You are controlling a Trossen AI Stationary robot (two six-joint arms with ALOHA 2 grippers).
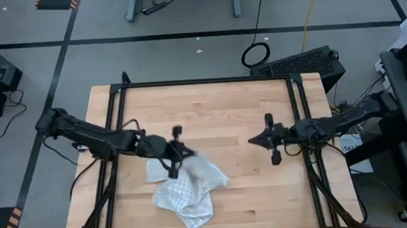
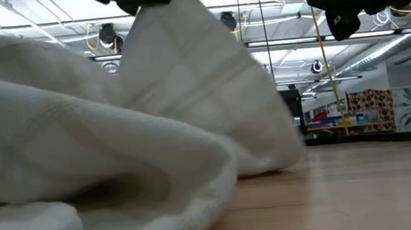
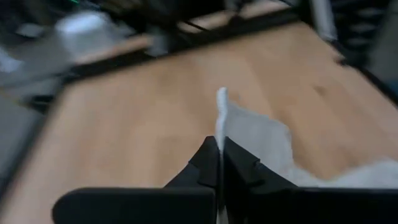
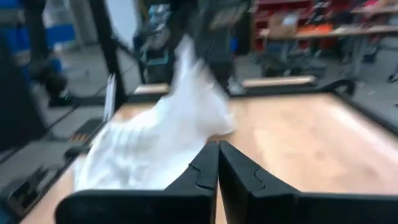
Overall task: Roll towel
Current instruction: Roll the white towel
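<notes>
At the left gripper [image 1: 175, 152], jaws are pinching shut on a fold of the towel [image 1: 187, 187], and the cloth is standing up thin between the two dark fingers [image 3: 205, 165] in the left wrist view. Left arm is reaching in high from the worktop's left edge, stretched nearly flat, wrist over the towel's upper edge. From the low view, the gripped part is being held up into a peak [image 2: 182, 33] while the rest is sagging onto the wood.

Right gripper [image 1: 270, 139] is hanging over bare worktop [image 1: 246, 111] right of centre, jaws closed on nothing, well apart from the cloth. Its arm is coming in from the right edge, also nearly level.

Towel is lying crumpled in the near-left part of the worktop, white with faint grey check lines, bunched rather than flat. Long axis is running roughly diagonal, from the lifted end under the left gripper down to a loose corner near the front edge. Label tag: cannot tell.
</notes>
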